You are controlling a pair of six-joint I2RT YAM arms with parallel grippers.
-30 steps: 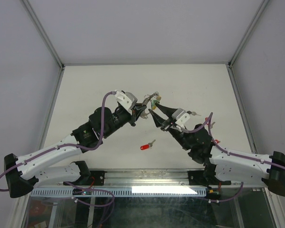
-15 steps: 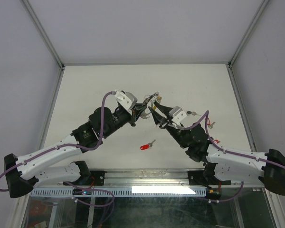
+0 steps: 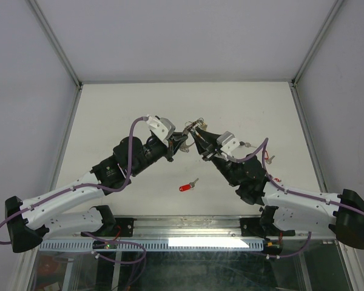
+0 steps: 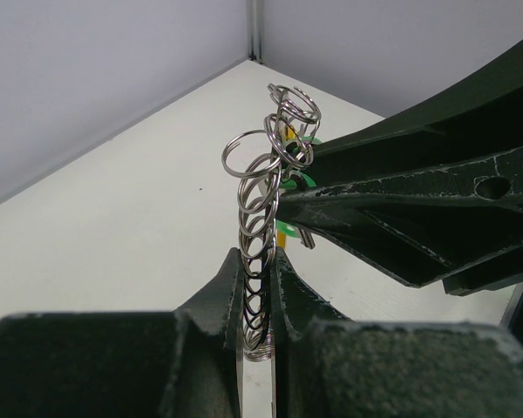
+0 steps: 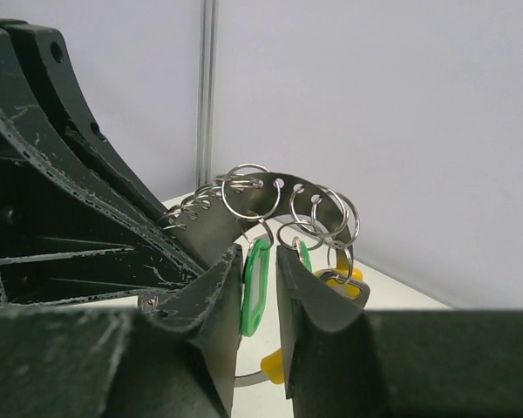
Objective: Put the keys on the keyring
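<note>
- Since a second ago the right hand [image 3: 198,133] has pushed forward toward the left hand [image 3: 182,139], and its jaws have drawn closer together. The left hand and the red-tagged key [image 3: 187,187] have not shifted.
- The left hand is clenched on the keyring [image 4: 260,209]. Its two fingers [image 4: 220,294] pinch the lower end of the coiled wire, which rises nearly upright from between them.
- Just past the left hand's fingertips, the keyring's upper end carries several small split rings. A green tag [image 5: 254,283] and a yellow tag [image 5: 275,366] hang from them.
- The right hand meets the keyring from the opposite side, its fingertips very near those of the left hand. Both are held up off the desk [image 3: 127,109].
- In the right wrist view the green tag hangs between the right hand's two fingers [image 5: 309,300]. The gap is narrow, with one finger close against the tag's edge and a sliver of space on the other side. I cannot tell whether this hand is grasping the tag or merely straddling it.
- The red-tagged key lies flat on the desk, well apart from both hands, back toward the arms' bases, with nothing touching it.
</note>
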